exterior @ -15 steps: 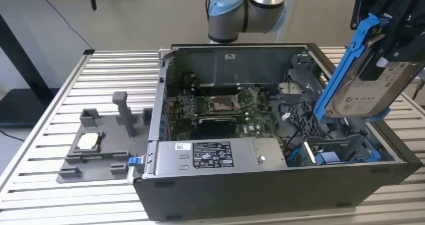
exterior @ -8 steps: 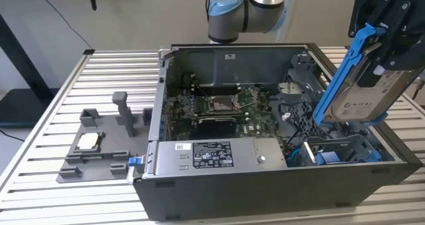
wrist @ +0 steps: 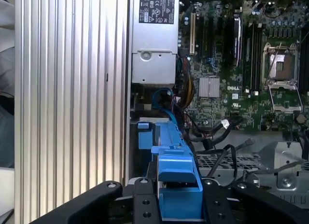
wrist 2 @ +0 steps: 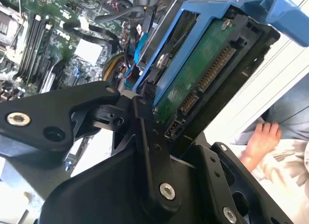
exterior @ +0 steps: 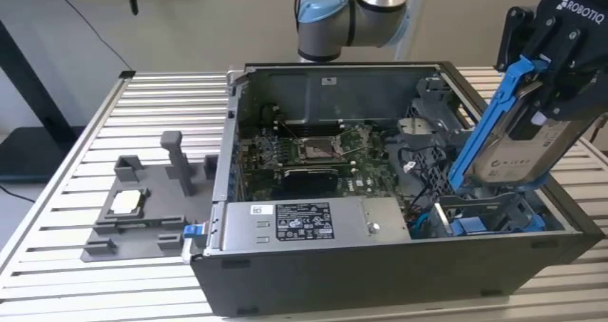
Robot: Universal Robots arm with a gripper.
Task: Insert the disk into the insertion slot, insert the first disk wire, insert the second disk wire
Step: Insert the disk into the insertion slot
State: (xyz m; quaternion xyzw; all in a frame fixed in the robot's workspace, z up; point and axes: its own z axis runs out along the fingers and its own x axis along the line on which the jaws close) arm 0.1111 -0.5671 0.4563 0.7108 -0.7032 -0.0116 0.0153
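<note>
In the exterior view the pincer point(exterior: 543, 92) hangs over the end of the open black computer case point(exterior: 380, 283) on the exterior view's right, pinching the disk point(exterior: 513, 147) by its upper part. The silver drive, in its bright blue carrier frame, is tilted steeply. Its top leans toward the exterior view's right and its lower end is down at the mouth of the insertion slot point(exterior: 486, 221), the grey metal and blue plastic bay in the case's corner; whether the two touch cannot be told. In the first wrist view the black fingers point(wrist: 145, 201) flank the blue carrier point(wrist: 176, 178), which points down toward the bay beside a bundle of cables point(wrist: 212, 130). In the second wrist view the drive's green circuit board point(wrist 2: 195, 77) and its connectors face the camera, and a person's hand point(wrist 2: 259, 139) rests outside the case. Inside the case the motherboard point(exterior: 285, 154) lies flat with its square CPU socket point(exterior: 317, 147) near the middle, and the labelled power supply point(exterior: 304, 222) runs along the near wall. The case stands on a slatted metal surface point(exterior: 161, 101). Beside it, on the exterior view's left, is a grey fixture point(exterior: 133, 229) carrying a processor chip point(exterior: 127, 203).
</note>
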